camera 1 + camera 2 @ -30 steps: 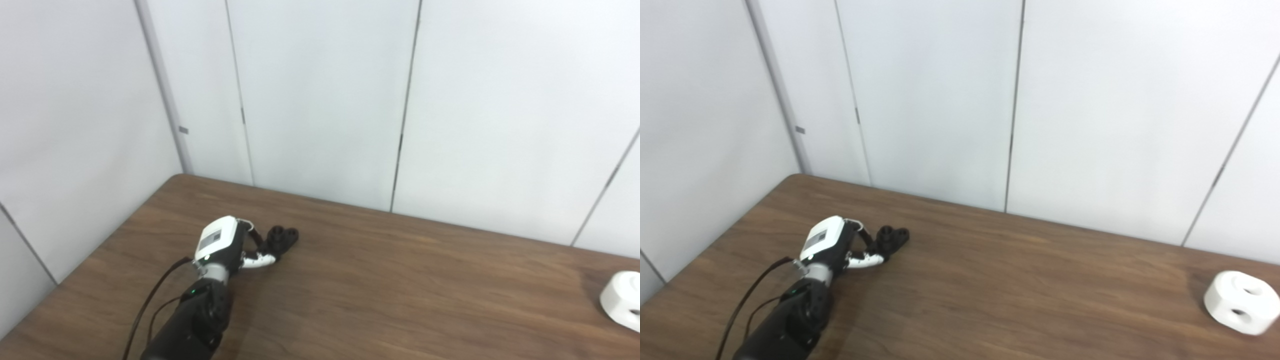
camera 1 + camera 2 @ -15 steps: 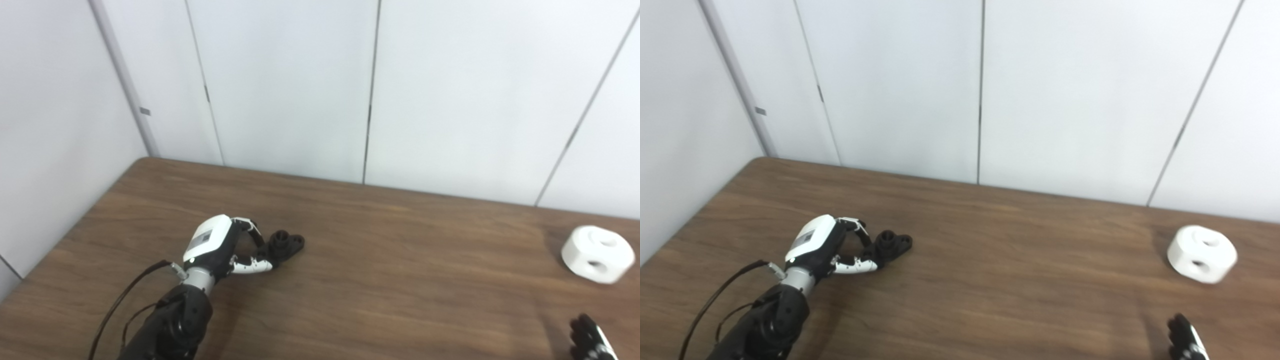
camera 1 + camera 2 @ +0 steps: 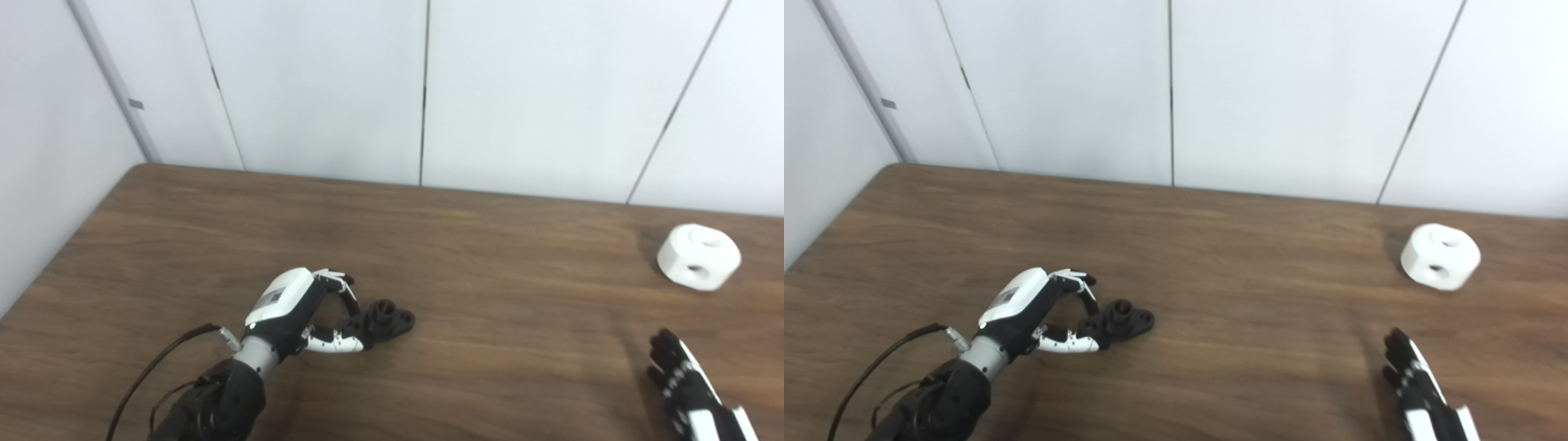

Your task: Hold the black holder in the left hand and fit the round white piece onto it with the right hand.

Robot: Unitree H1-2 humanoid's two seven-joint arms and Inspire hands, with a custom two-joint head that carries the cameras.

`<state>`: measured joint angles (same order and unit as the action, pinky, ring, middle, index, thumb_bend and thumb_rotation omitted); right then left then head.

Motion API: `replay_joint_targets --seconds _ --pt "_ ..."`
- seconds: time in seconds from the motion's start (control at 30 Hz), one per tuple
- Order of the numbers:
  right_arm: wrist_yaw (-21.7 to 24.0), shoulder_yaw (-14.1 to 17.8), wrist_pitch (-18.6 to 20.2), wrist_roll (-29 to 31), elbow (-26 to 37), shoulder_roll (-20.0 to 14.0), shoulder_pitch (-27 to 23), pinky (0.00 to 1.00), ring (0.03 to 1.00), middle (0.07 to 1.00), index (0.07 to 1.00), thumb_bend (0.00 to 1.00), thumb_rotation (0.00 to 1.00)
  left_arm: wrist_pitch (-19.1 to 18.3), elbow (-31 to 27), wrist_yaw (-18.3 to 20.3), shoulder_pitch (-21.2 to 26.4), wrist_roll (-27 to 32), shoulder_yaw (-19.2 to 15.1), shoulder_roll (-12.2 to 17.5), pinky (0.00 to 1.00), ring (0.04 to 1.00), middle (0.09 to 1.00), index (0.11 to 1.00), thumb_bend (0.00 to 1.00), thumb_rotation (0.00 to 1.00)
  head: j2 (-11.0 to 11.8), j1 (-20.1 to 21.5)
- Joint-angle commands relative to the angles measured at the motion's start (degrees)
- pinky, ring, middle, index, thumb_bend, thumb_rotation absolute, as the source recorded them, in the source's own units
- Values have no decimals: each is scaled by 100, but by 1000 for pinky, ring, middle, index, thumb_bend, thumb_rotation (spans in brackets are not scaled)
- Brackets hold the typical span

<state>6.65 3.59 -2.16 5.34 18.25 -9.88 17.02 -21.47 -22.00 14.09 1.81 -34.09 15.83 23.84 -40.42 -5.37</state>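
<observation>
- Since the earlier frames the camera swings rightward and tips down, so the whole scene slides left and up in view; within that, the right hand comes further into view from the bottom right corner, reaching up over the wooden tabletop.
- Nearest, that black-and-white right hand holds nothing, its fingers stretched out and slightly spread, pointing toward the far side of the dark brown wood-grain table.
- On the near left, the left hand, with its white back plate and black palm, has fingers and thumb curled in a narrow pinch at the near end of the small black plastic holder with its raised round boss; the fingertips touch it, though whether the grip is firm I cannot tell.
- That holder is held in the left hand and moves along with it.
- Farther off, at the right, the round white plastic piece with holes in its top and side sits alone on the wood, well apart from both hands.
- My judgement: the task is early; the holder is already in the left hand, and picking up the white piece and fitting it remain.
- Pale wall panels stand behind the table.
</observation>
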Motion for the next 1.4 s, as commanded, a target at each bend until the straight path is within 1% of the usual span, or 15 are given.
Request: replay_joint_targets --seconds 0.0,0.1,0.17,0.27,0.37,0.43,0.53,0.73,0.83,0.9,0.97,1.13,1.23,1.37 --pt "-67 -9 36 -55 317 61 -73 942 963 947 934 633 920 14 -139 360 -171 173 194 -68 834 918 826 487 516 47 -19 27" --pt "-95 -38 176 -165 421 102 -88 942 963 946 936 637 927 -20 -322 509 -237 176 313 -119 842 924 831 487 516 50 -84 117" --pt "-120 -67 329 -249 537 140 -93 936 960 942 935 651 936 -79 -480 663 -283 168 421 -155 856 932 836 487 516 51 -156 235" --pt "-137 -115 468 -332 671 196 -127 947 962 939 928 641 941 -129 -681 901 -332 132 601 -189 874 942 844 487 516 51 -229 385" --pt "-164 -170 594 -413 786 248 -158 956 967 943 928 645 952 49 -750 960 -374 67 754 -197 881 945 846 487 516 51 -291 500" --pt "-198 -201 663 -441 848 279 -181 958 963 942 926 650 949 216 -743 882 -402 -58 832 -195 877 936 842 487 516 50 -323 557" --pt "-257 -249 811 -475 945 311 -207 961 960 939 925 666 945 461 -765 851 -400 -250 875 -103 879 932 834 487 515 50 -364 631" --pt "-361 -366 948 -576 1083 308 -263 956 966 944 929 674 952 872 -804 932 -380 -618 846 37 901 922 820 488 515 51 -426 768" --pt "-397 -404 1011 -616 1135 321 -288 963 973 948 931 671 958 1100 -771 879 -394 -800 807 55 893 906 808 487 516 51 -444 796" --pt "-419 -421 1034 -628 1162 326 -296 977 979 950 931 663 962 1213 -763 864 -404 -976 797 60 885 893 800 487 517 52 -446 809" --pt "-436 -433 1059 -622 1198 331 -301 966 973 946 929 650 963 1299 -783 877 -409 -1242 802 62 884 890 799 488 517 53 -450 819" --pt "-471 -444 1077 -599 1235 322 -320 972 976 948 929 648 967 1450 -835 888 -429 -1686 729 -35 875 875 795 489 518 51 -446 827" --pt "-487 -439 1070 -568 1234 320 -344 957 971 947 929 632 963 1476 -825 940 -402 -1739 653 -82 881 876 797 489 516 51 -424 862" --pt "-524 -398 1054 -464 1238 340 -410 959 971 948 928 622 948 1499 -778 973 -337 -1727 536 -140 888 883 799 490 515 51 -403 906"
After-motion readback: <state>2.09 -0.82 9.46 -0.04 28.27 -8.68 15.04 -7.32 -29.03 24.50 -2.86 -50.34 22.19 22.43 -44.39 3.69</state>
